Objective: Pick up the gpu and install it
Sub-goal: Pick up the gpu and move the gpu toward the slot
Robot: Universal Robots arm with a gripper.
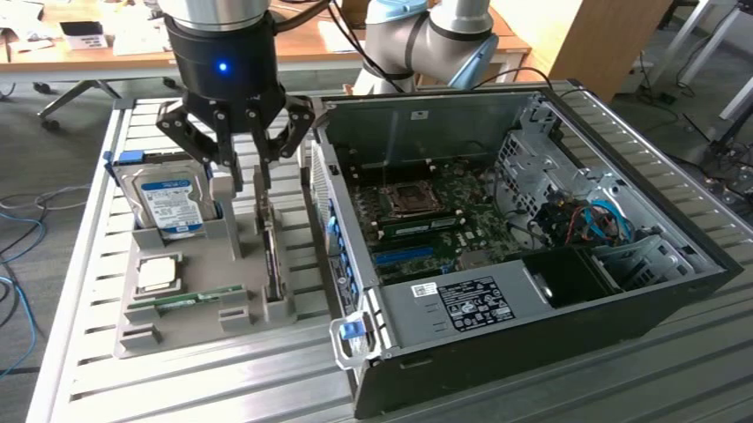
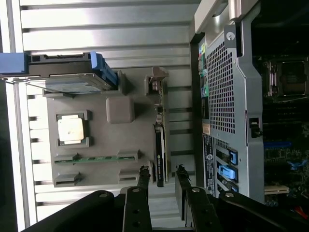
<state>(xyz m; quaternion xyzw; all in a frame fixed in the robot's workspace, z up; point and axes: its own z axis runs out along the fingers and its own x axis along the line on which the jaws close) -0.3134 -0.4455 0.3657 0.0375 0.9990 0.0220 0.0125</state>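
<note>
The gpu stands on edge in a slot of the grey tray, a thin green card with a dark cooler, next to the computer case. In the wrist view the gpu runs lengthwise toward the fingers. My gripper hangs just above the card's nearer half. Its jaws are open, one finger on each side of the card's line, touching nothing. Seen from the wrist, the gripper straddles the card's near end with a gap on both sides.
The tray also holds a silver hard drive, a CPU and a RAM stick. The open computer case lies at the exterior view's right, its motherboard with blue slots exposed. Its side wall stands close to the gpu.
</note>
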